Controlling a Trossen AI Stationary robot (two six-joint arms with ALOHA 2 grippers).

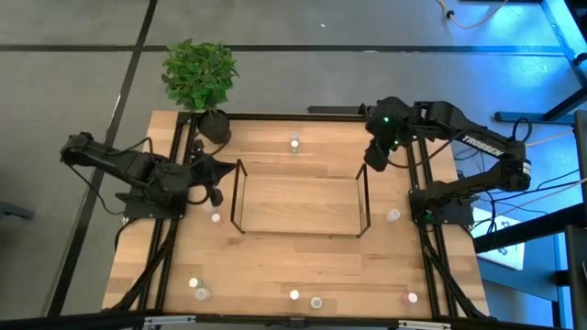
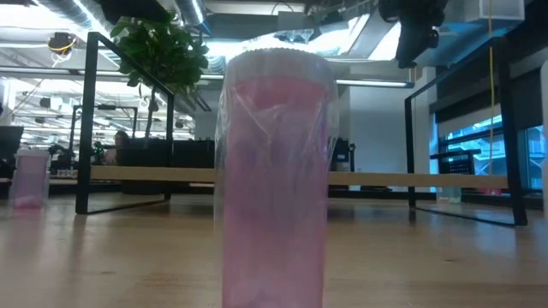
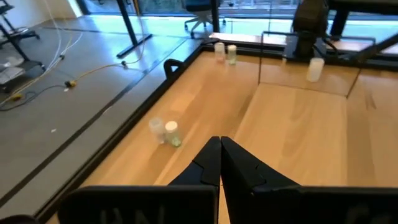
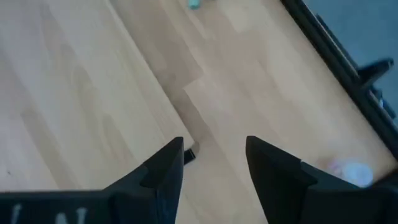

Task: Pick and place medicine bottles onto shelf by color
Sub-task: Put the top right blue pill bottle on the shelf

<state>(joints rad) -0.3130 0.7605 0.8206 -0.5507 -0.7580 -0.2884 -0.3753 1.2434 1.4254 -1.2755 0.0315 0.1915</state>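
The shelf (image 1: 298,197), thin black rods on a light board, stands mid-table. Small pale medicine bottles stand scattered on the table around it: a few behind it (image 1: 294,142), one at its left (image 1: 216,217), one at its right (image 1: 393,216), and several along the near edge (image 1: 293,295). A pink bottle (image 2: 276,171) fills the low view. My left gripper (image 1: 223,170) hovers shut and empty by the shelf's left end (image 3: 221,155). My right gripper (image 1: 374,161) hangs open over the shelf's far right corner, with nothing between its fingers (image 4: 214,152).
A potted plant (image 1: 202,78) stands at the table's far left corner. A larger black frame (image 1: 174,174) runs along the table's sides. Two bottles (image 3: 165,132) stand close together near the table's left edge. The shelf's board (image 1: 298,203) carries nothing.
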